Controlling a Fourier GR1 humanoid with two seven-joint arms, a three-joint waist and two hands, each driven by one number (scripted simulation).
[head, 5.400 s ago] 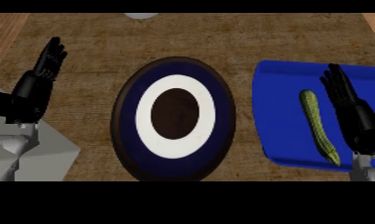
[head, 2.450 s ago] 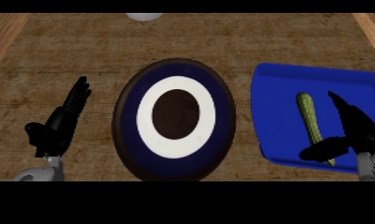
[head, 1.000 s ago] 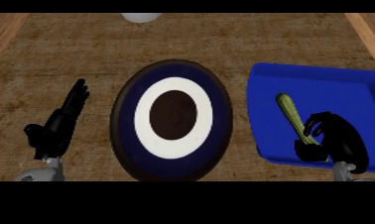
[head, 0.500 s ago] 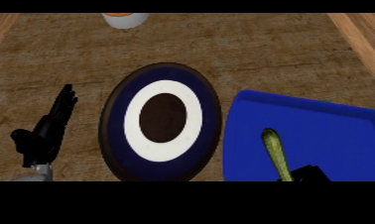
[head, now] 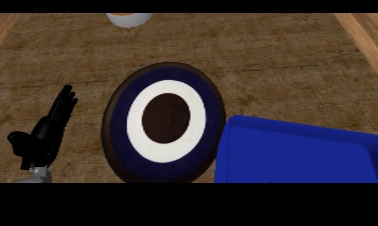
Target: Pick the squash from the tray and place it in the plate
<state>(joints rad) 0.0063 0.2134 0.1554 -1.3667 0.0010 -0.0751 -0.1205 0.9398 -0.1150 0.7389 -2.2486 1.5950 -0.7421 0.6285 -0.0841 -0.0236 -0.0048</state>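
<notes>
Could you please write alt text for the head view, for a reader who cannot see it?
A round plate with blue, white and dark rings lies on a brown counter, with a blue tray at its lower right. The left hand rests open at the lower left; a white and orange object sits at the far edge.

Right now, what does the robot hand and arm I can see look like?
Only the left robot hand shows: matte black, with slim fingers and a thumb, on a pale grey forearm stub at the lower edge. No cables or markings are visible. The right one is out of view.
</notes>
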